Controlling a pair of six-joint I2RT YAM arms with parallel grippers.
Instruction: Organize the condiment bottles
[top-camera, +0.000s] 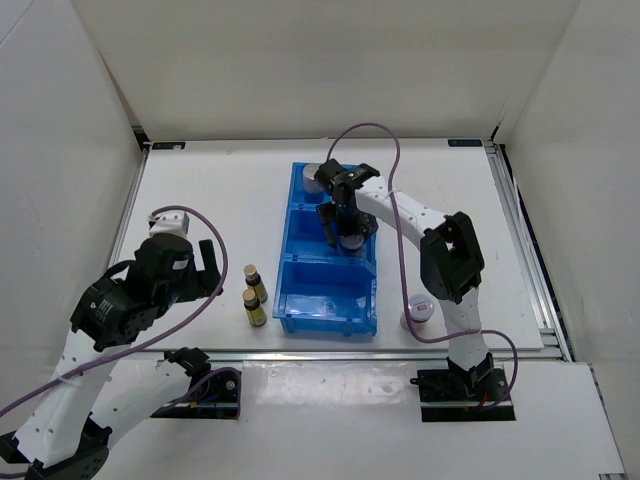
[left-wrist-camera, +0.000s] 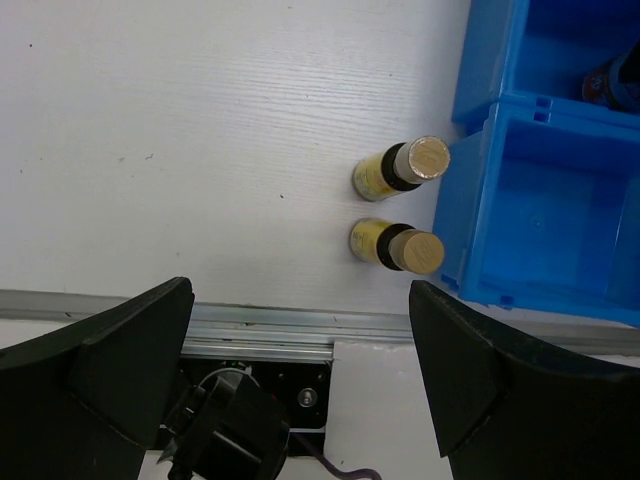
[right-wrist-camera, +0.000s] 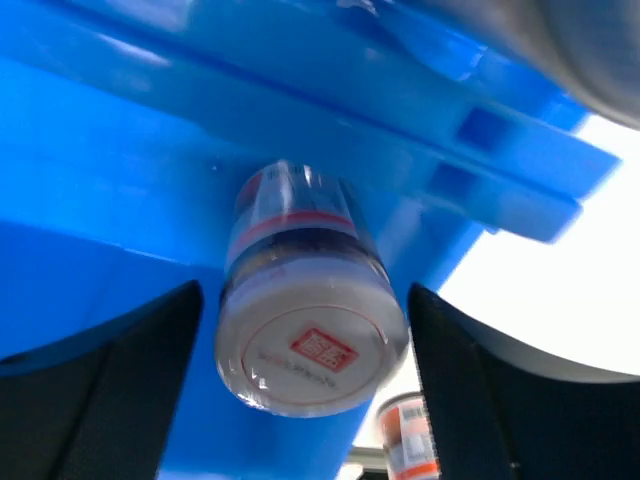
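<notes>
Room: white walls (top-camera: 300, 60) close in the far side and both flanks.
Table (top-camera: 200, 200): white, with a metal rail along its near edge.
Blue bin (top-camera: 283, 300): three compartments in a row from near to far, at the middle of the table.
Far compartment: a silver-topped cylinder (top-camera: 311, 170), half hidden behind the right arm.
Middle compartment: a white jar (right-wrist-camera: 305, 350) with a red-marked lid, upright beside the divider wall.
Right hand (top-camera: 343, 225): lowered into the middle compartment, fingers spread on either side of the jar. No squeeze is visible in the wrist view.
Second jar (top-camera: 422, 308): on the table just right of the bin's near corner, beside the right arm.
Amber bottles (top-camera: 254, 292): two, upright, one behind the other, on the table just beside the bin's left wall at the near compartment.
Left hand (left-wrist-camera: 300, 295): spread wide and holding nothing, above the table's near edge, left of the amber bottles and apart from them.
</notes>
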